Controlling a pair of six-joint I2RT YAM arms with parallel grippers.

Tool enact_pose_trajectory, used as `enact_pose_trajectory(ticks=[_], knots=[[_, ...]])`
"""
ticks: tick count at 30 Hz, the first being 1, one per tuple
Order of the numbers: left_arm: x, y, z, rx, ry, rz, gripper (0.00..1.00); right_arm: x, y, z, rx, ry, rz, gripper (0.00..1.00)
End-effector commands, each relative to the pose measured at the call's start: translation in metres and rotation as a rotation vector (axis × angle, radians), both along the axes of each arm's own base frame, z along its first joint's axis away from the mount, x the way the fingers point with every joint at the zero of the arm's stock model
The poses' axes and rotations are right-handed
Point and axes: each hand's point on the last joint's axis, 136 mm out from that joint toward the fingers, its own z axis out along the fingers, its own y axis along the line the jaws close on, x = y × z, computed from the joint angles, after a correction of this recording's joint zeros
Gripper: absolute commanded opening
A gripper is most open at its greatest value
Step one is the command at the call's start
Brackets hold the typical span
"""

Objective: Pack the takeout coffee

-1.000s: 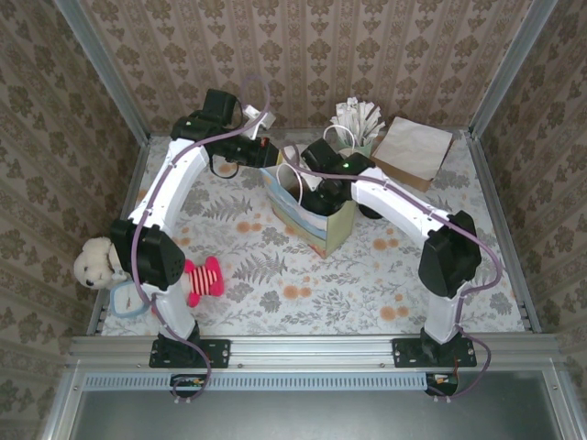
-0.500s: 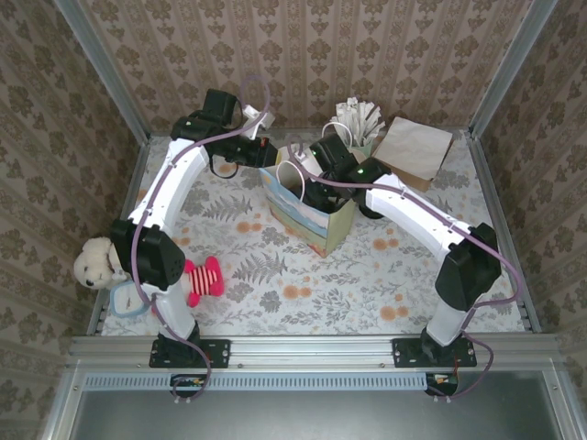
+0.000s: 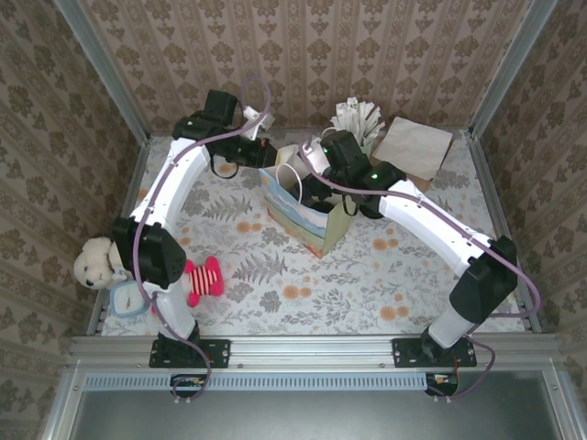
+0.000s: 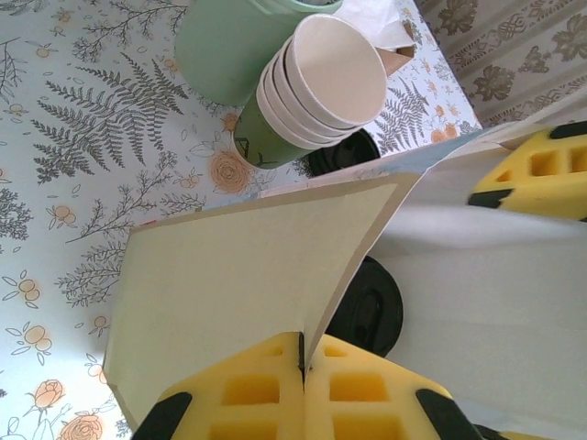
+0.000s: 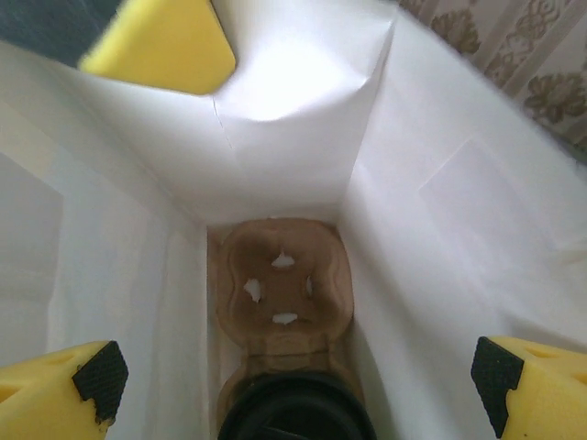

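Right gripper (image 5: 298,380) shifted farther out, spread above takeout coffee (image 5: 295,420), seemingly in tray (image 5: 280,275), left gripper (image 4: 301,367) clamping bag (image 4: 238,266)

Walled on three sides in beige wallpaper with a brown damask motif (image 3: 385,55), braced at the back corners by slanting silver aluminium posts (image 3: 101,69). Floored with a white cloth printed with grey ferns and orange flowers (image 3: 275,275), edged at the near side by a ribbed silver aluminium rail (image 3: 312,350) above a dark grey panel (image 3: 312,412). Lit softly and evenly throughout.

Plush bear (image 3: 96,264) left; brown napkins (image 3: 415,151), perhaps, far right.
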Motion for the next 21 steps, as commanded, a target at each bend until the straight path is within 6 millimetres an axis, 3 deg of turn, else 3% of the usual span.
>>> enact_pose_trajectory(ticks=[1, 9, 13, 15, 17, 19, 21], knots=[[0.003, 0.003, 0.006, -0.004, 0.007, 0.021, 0.0, -0.002, -0.003, 0.036, 0.078, -0.109, -0.009, 1.0], [0.002, 0.003, 0.004, -0.003, 0.006, 0.022, 0.0, -0.006, -0.012, 0.059, 0.131, -0.16, -0.03, 1.0], [0.004, 0.006, 0.003, 0.002, 0.005, 0.037, 0.0, -0.015, -0.019, 0.096, 0.249, -0.257, -0.055, 1.0], [0.005, 0.007, 0.003, -0.001, 0.01, 0.051, 0.0, -0.024, -0.032, 0.123, 0.322, -0.333, -0.097, 1.0], [0.008, 0.01, 0.003, 0.015, 0.007, 0.082, 0.0, -0.03, -0.054, 0.136, 0.369, -0.352, -0.186, 1.0], [0.01, 0.012, 0.004, 0.014, 0.005, 0.112, 0.0, -0.038, -0.082, 0.132, 0.404, -0.286, -0.313, 1.0], [0.012, 0.014, 0.008, 0.007, -0.002, 0.143, 0.0, -0.046, -0.109, 0.109, 0.431, -0.147, -0.442, 1.0]])
